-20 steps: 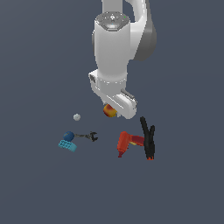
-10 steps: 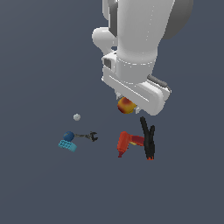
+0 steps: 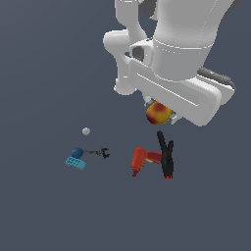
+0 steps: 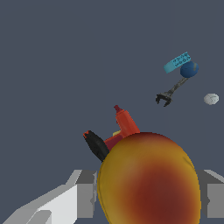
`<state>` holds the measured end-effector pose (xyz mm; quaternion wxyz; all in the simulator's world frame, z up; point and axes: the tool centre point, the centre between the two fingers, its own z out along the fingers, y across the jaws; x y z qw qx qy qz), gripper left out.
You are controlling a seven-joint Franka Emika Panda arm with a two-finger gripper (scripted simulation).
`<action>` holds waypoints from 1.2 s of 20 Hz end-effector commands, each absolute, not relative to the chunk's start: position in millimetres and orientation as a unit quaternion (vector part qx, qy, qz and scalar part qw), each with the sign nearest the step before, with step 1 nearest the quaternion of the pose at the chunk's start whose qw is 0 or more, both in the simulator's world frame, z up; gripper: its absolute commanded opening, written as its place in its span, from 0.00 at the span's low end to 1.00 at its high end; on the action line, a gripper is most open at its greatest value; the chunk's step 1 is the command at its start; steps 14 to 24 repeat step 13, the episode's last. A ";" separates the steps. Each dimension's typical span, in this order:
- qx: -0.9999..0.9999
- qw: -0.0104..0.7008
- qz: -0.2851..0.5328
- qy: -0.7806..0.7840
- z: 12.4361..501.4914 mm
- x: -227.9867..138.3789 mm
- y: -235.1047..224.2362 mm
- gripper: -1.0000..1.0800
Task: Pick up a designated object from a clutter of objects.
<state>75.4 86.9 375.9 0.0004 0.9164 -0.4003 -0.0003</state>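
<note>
The Panda arm [image 3: 171,54] fills the upper part of the exterior view, and its claw [image 3: 159,112] is mostly hidden beneath the broad white wrist housing. The wrist view shows what matters: the orange-red and yellow ball [image 4: 148,179] sits squarely between the two pale fingers [image 4: 81,194], one at each flank, so the claw is clamped on it. The ball is round, so it has no long axis to align; it lies directly in the claw's own line, not off to either side.

Taking the red power drill [image 3: 142,161] as the landmark, the held ball [image 3: 158,113] hangs well above it in the exterior view, apparently clear of the desk [image 3: 44,211] and of every other item. The black clamp with red tips [image 3: 165,154] lies just beside the drill, on the exterior view's right. The dark wrench [image 3: 98,152] is off to the drill's other side, and beyond it the cyan toy brick [image 3: 76,163] and dark blue ball [image 3: 77,152] touch each other. The small grey ball [image 3: 86,131] sits alone, farther back than the wrench.

Judging by this, the pick looks essentially made; any further rise only needs to stay vertical.
</note>
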 end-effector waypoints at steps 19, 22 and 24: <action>0.916 0.000 0.000 -0.400 395.8 88.5 100.1 0.00; 0.916 0.000 0.000 -0.400 395.8 88.5 100.1 0.00; 0.916 0.000 0.000 -0.400 395.8 88.5 100.1 0.00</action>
